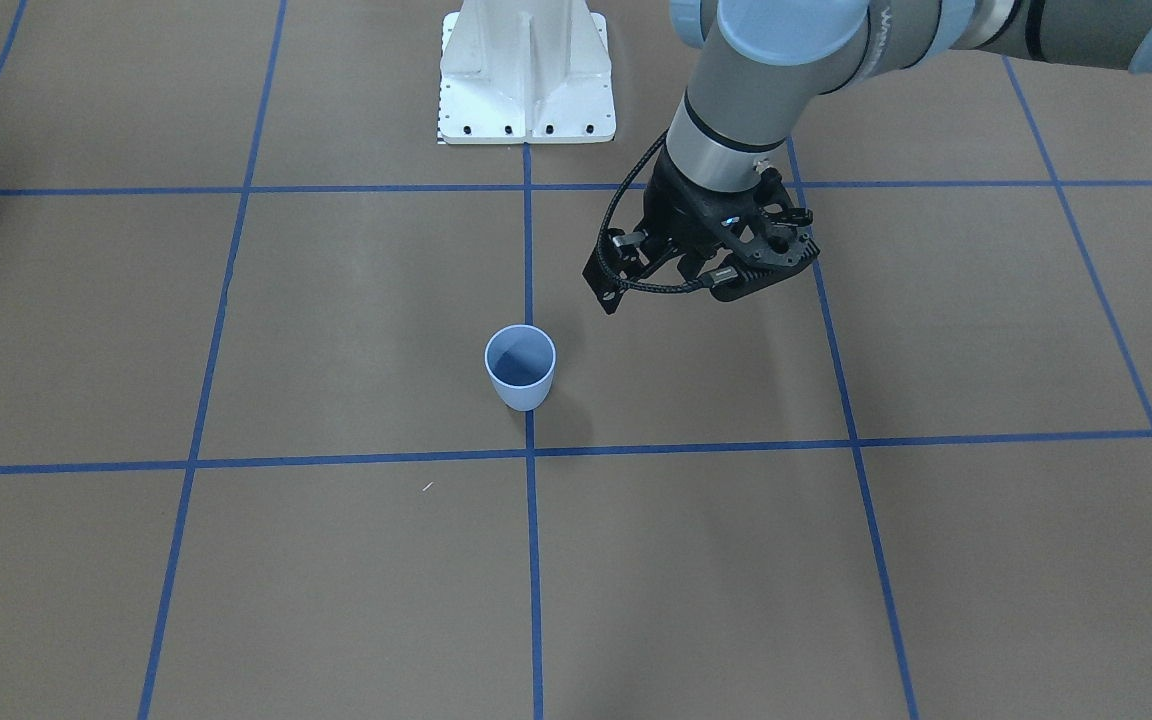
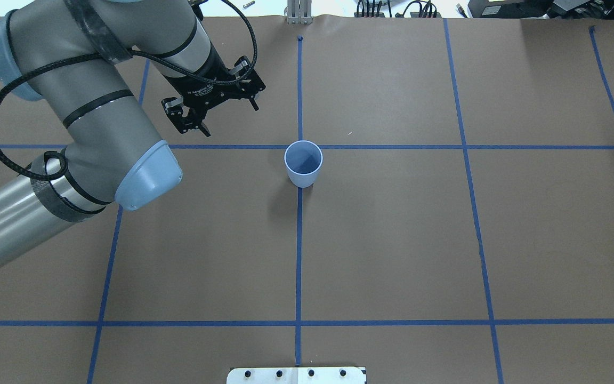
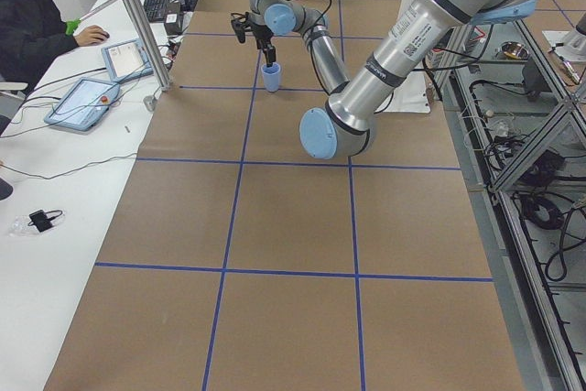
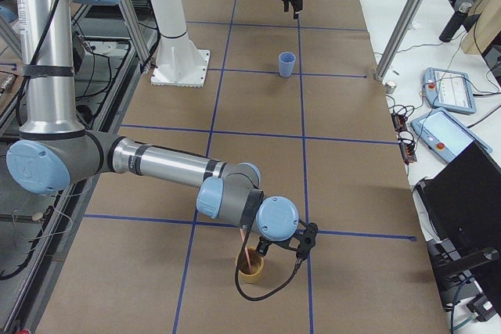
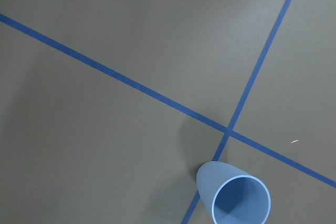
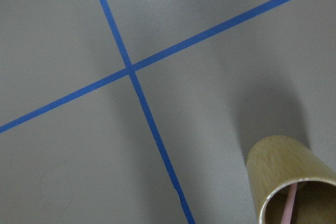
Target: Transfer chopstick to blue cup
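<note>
The blue cup [image 1: 520, 368] stands upright and empty at the table's middle, on a tape crossing; it also shows in the overhead view [image 2: 303, 164] and the left wrist view [image 5: 236, 198]. My left gripper [image 2: 195, 129] hovers above the table to the cup's left and a little beyond it, jaws apart and empty; it shows in the front view [image 1: 636, 290] too. A pale pink chopstick [image 6: 290, 198] leans inside a tan wooden cup [image 4: 250, 271]. My right gripper [image 4: 262, 252] hangs just over that cup; it is open.
The white robot base [image 1: 526, 75] stands at the table's robot side. Blue tape lines grid the brown table. An operator [image 3: 32, 25] sits at a side desk with tablets [image 4: 450, 87] beyond the far edge.
</note>
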You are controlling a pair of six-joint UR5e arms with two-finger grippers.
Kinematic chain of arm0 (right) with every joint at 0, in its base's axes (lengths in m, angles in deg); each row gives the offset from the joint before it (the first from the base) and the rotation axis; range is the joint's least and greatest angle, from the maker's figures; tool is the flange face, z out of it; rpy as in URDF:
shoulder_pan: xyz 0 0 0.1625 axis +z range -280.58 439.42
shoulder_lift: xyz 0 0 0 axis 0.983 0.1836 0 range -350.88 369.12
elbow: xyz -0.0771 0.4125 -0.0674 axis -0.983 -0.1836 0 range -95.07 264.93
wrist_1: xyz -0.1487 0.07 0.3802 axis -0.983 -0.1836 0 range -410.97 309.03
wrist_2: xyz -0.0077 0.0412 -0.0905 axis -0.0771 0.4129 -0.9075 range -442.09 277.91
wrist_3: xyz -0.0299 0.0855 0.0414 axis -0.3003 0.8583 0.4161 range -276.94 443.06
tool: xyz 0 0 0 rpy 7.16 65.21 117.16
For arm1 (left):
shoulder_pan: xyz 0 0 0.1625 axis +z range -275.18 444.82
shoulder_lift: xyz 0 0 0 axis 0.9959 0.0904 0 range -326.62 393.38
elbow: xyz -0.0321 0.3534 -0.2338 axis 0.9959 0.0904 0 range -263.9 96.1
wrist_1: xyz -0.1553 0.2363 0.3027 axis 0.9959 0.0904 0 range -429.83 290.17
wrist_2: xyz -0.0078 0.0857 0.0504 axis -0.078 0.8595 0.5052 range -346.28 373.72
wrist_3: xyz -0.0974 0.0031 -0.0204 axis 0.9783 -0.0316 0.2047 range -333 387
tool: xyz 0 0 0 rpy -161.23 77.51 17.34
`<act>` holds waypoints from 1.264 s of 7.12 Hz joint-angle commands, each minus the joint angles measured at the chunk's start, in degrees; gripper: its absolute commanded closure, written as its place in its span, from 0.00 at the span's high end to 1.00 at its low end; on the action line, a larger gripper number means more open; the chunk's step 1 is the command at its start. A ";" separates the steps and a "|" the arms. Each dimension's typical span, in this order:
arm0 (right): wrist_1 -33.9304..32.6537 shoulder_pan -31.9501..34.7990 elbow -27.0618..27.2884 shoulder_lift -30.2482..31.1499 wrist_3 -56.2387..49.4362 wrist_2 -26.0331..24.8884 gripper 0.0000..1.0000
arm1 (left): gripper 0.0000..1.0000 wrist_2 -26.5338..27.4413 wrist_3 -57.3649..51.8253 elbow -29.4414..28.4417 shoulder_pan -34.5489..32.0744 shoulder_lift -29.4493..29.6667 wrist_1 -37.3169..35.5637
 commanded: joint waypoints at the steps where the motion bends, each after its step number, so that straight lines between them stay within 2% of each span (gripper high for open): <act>1: -7.16 0.46 -0.30 -4.18 -0.01 -2.18 1.00 | 0.99 0.14 0.00 0.05 0.10 -0.28 0.16; 3: -14.93 -1.30 4.87 -4.13 -0.01 -6.98 1.00 | 0.99 0.31 0.09 0.31 0.10 -1.15 0.34; 5: -21.35 -1.38 6.91 -3.77 -0.01 -8.15 1.00 | 0.98 0.40 0.09 1.45 0.01 -1.68 0.25; 9: -21.46 -2.96 5.69 -2.01 0.16 -8.34 1.00 | 0.99 0.49 0.18 1.89 0.10 -1.60 0.16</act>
